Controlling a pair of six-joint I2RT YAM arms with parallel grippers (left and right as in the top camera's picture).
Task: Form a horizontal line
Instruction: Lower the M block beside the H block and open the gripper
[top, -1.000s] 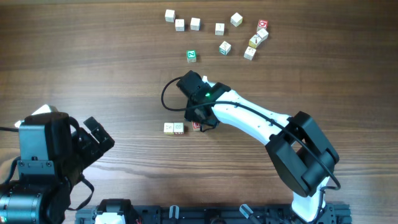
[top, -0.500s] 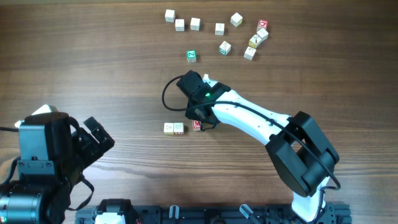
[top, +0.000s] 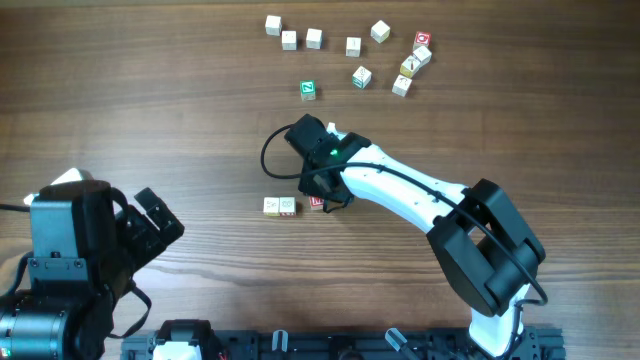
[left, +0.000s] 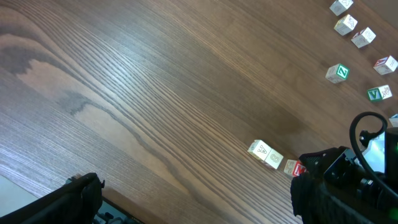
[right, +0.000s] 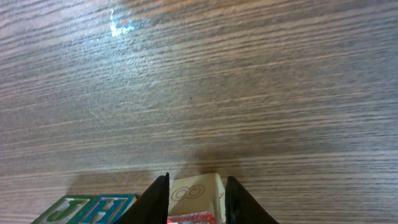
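Two cream-faced cubes (top: 271, 206) (top: 287, 206) lie touching in a row at the table's middle. The red-faced cube (top: 317, 202) sits just right of them, a small gap away. My right gripper (top: 318, 196) reaches down over it, fingers on either side. In the right wrist view the gripper (right: 196, 200) is shut on that cube (right: 195, 193), which shows a cream side with rings and a red top; a neighbouring lettered cube (right: 93, 211) lies to its left. The left wrist view shows the row (left: 266, 154) and the red cube (left: 298, 168). My left gripper (top: 150, 225) is open and empty, far left.
A green-faced cube (top: 308, 90) lies behind the row. Several loose white cubes (top: 314, 38) and a red-faced one (top: 422, 40) are scattered along the back. The right arm (top: 420, 200) stretches across the middle right.
The red-faced cube and the right gripper have barely moved over the last second. The left arm has not moved.
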